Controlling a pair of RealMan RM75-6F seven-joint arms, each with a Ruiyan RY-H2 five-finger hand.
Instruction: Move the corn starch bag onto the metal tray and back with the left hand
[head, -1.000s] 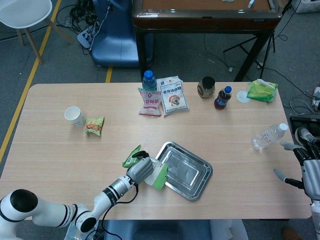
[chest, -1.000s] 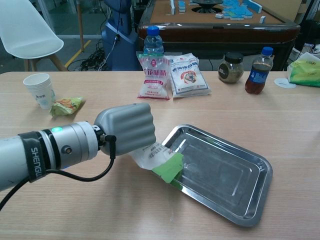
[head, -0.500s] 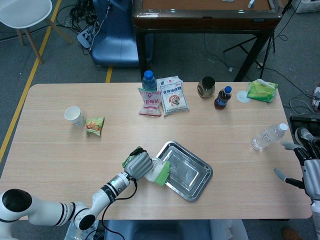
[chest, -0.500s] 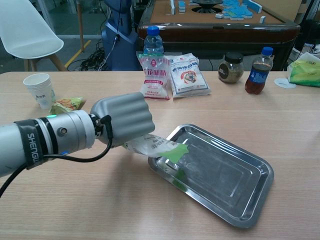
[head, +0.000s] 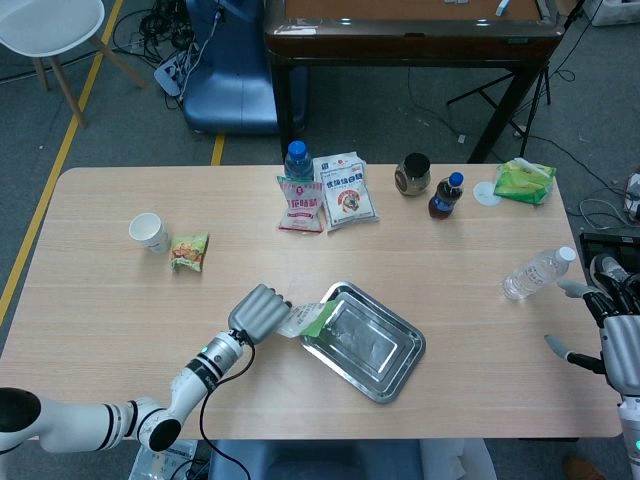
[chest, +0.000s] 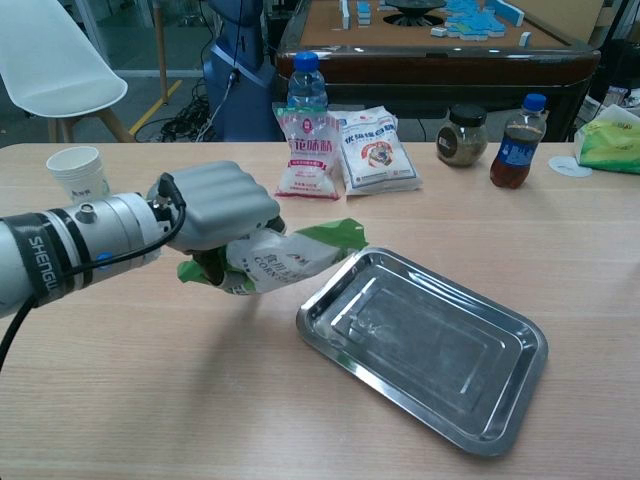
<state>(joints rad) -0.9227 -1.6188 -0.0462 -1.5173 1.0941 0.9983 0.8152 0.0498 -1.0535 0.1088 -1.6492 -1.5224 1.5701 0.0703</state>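
Note:
My left hand (head: 259, 312) (chest: 213, 210) grips the green and white corn starch bag (chest: 288, 256) (head: 309, 318) and holds it above the table, just left of the metal tray (head: 378, 350) (chest: 440, 350). The bag's far end reaches toward the tray's left corner. The tray holds nothing. My right hand (head: 611, 338) hangs at the table's right edge with its fingers spread and nothing in them; the chest view does not show it.
At the back stand a water bottle (chest: 306, 80), a pink bag (chest: 309, 152), a white bag (chest: 374, 150), a jar (chest: 461, 135) and a cola bottle (chest: 512, 143). A paper cup (head: 149, 232) and snack packet (head: 189, 251) lie left; a toppled bottle (head: 535, 272) lies right.
My left hand has turned the corn starch bag in the air, almost in place, swinging its far end up and toward the back. The right hand has stayed in place.

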